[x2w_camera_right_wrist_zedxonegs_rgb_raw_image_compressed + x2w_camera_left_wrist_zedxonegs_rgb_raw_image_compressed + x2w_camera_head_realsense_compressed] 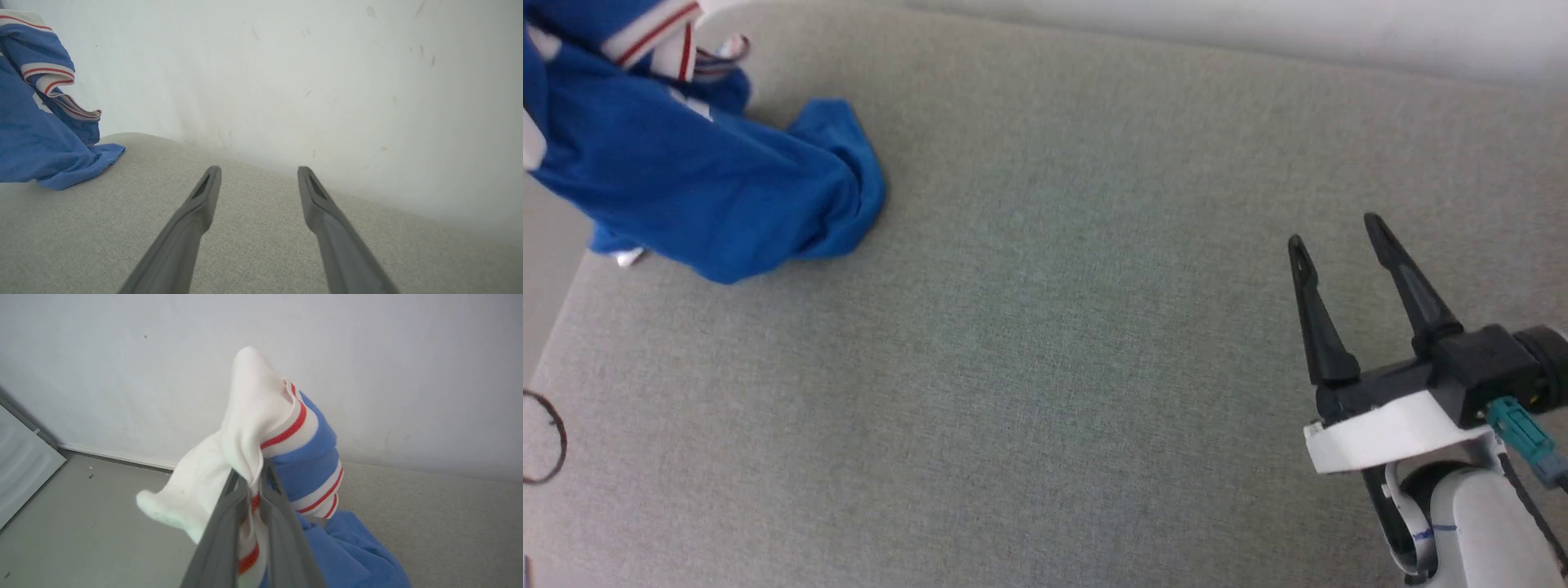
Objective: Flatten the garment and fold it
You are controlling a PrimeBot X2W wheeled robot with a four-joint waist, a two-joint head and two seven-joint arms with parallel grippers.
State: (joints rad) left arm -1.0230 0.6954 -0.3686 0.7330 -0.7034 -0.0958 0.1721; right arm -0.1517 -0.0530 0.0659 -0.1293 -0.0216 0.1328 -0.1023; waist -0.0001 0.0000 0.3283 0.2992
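Gripping a fold of white sleeve with red-striped trim, the left gripper (254, 482) has its two dark fingers pressed close together on the cloth, above the far left corner of the grey-green fabric surface (1054, 367). The garment (703, 188) is royal blue with white sleeves and red-and-white banding. Its pinched end is raised off the fabric surface, and the blue body hangs down and lies bunched in folds on that same far left corner. No lettering can be read in its present crumpled state. One blue edge trails out flat onto the fabric surface, towards its middle.

The right gripper (1334, 230) is above the near right part of the fabric surface. Its fingers are spread wide with nothing between them, and it is well apart from the garment. A pale wall (327, 81) rises along the far edge of the fabric surface. Grey floor (81, 522) lies beyond its left edge.
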